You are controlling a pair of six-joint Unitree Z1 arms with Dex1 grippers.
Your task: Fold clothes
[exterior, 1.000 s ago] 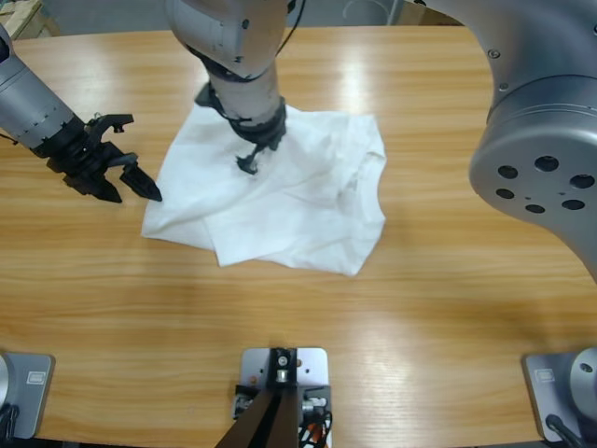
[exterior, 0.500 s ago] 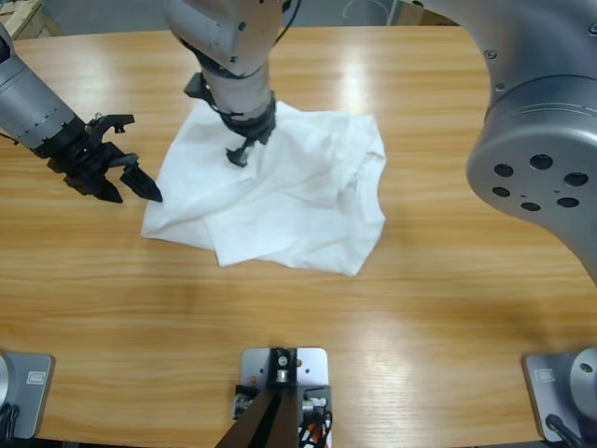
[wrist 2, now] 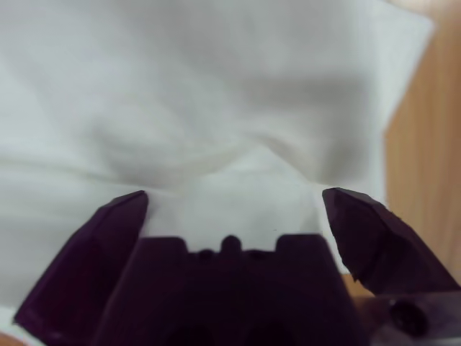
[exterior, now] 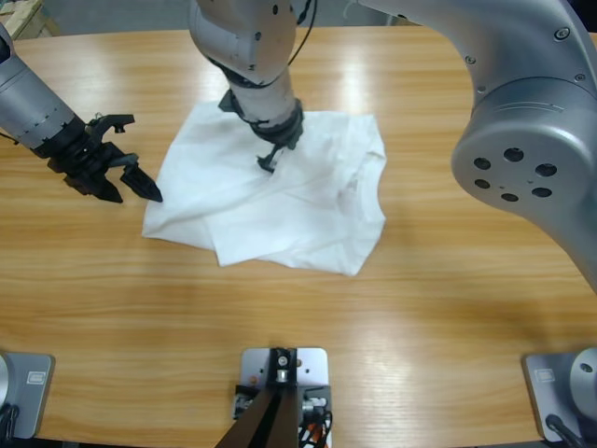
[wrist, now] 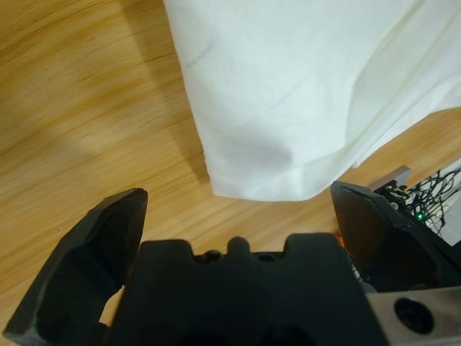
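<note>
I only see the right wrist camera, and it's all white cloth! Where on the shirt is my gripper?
Observer: In the high view, the right gripper is above the white T-shirt's upper middle, away from its edges.
Operator: Where's the other arm?
Observer: The left gripper is off the shirt, over the wooden table by the shirt's left edge.
Operator: Is it holding something?
Observer: No. The left wrist view shows its jaws wide open, with a shirt corner just ahead.

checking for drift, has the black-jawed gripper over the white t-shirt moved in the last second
Yes. The right gripper shifted toward the right side of the high view, over the crumpled white T-shirt, which stayed put.
</note>
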